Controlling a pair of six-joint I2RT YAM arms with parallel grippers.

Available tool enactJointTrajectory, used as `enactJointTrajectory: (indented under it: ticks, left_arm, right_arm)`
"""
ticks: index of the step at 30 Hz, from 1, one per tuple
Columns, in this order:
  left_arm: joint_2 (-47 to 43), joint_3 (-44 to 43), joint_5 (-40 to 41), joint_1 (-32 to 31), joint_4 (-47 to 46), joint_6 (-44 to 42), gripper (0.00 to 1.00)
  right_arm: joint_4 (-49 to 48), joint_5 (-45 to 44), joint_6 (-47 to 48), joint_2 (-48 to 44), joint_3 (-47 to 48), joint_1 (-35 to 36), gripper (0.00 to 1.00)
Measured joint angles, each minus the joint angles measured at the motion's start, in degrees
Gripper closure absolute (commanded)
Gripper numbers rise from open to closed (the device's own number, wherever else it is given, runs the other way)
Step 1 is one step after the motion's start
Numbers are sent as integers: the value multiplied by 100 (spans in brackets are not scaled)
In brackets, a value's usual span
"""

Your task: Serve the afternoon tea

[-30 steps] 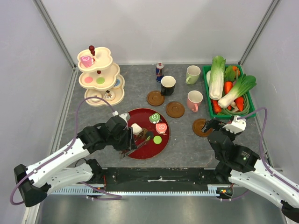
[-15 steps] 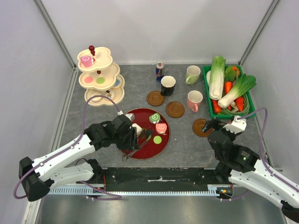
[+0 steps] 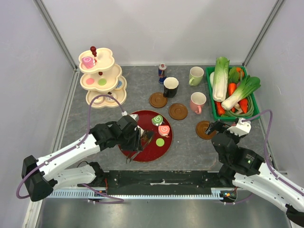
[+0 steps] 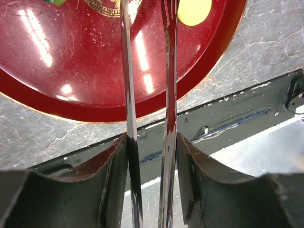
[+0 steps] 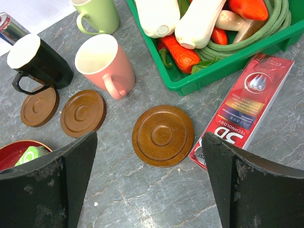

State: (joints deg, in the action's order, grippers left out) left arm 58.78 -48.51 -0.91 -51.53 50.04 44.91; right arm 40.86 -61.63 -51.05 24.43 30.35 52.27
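Observation:
A red plate (image 3: 148, 151) holds a green swirl roll (image 3: 157, 119), a pink swirl roll (image 3: 164, 129) and a green macaron (image 3: 160, 142). My left gripper (image 3: 137, 139) hovers over the plate's left half, part open, holding metal tongs (image 3: 146, 141). In the left wrist view the tongs (image 4: 168, 71) reach over the plate (image 4: 95, 61) towards the macaron (image 4: 194, 9). The black mug (image 3: 170, 87), pale green mug (image 3: 195, 76) and pink mug (image 3: 197, 102) stand behind. My right gripper (image 3: 216, 127) is open and empty above a wooden coaster (image 5: 163, 135).
A three-tier cream stand (image 3: 102, 78) with small pastries is at the back left. Two more coasters (image 3: 178, 111) lie by the mugs. A green crate of toy vegetables (image 3: 232, 92) sits at the right, a red toothpaste box (image 5: 242, 111) beside it. A drink can (image 3: 162, 72) stands behind.
My left gripper has moved right over the plate with the tongs, and now hides the white pastry seen earlier. The right arm has not moved.

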Motion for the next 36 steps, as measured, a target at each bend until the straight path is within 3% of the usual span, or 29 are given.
enactJointTrajectory:
  ticks: [17, 36]
  left_arm:
    - [293, -63, 42, 0, -76, -48, 53]
    - [699, -535, 92, 0, 28, -46, 48]
  right_arm:
    - [0, -7, -4, -48, 0, 0, 2]
    - [0, -20, -20, -90, 0, 0, 2]
